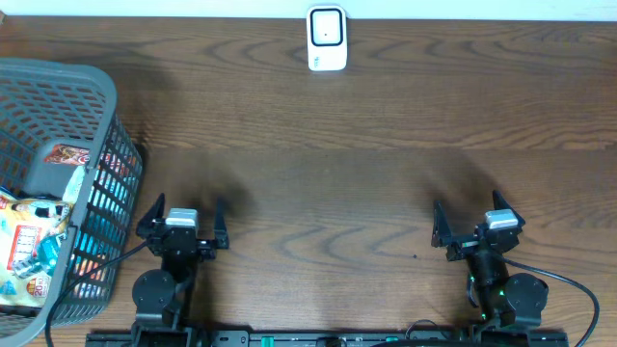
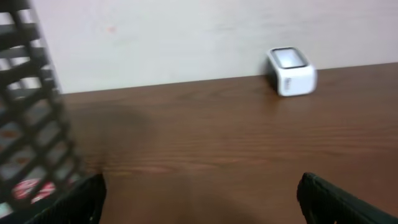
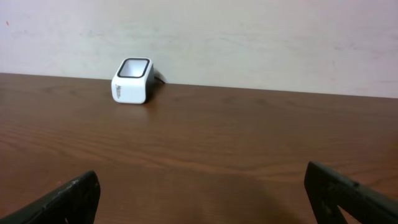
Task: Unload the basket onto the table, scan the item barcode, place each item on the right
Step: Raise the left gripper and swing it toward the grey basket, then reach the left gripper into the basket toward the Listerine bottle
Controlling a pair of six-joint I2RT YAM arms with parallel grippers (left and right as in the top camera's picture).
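Several colourful snack packets (image 1: pixel 27 241) lie in a grey mesh basket (image 1: pixel 116 193) at the table's left edge; no barcode shows on them. A small white scanner (image 1: pixel 327 39) stands at the far middle edge, also visible as the white scanner (image 2: pixel 291 71) from the left wrist and the white scanner (image 3: pixel 132 81) from the right wrist. My left gripper (image 1: pixel 188 210) is moving above the table near the front left, just right of the basket, open and empty (image 2: pixel 202 199). At the front right my right gripper (image 1: pixel 469 207) is open and empty too (image 3: pixel 202 196).
The basket's dark mesh wall (image 2: pixel 31 112) fills the left side of the left wrist view, close to that gripper's left finger. Brown wooden table (image 1: pixel 328 173) stretches between both arms and the scanner. A pale wall backs the table's far edge.
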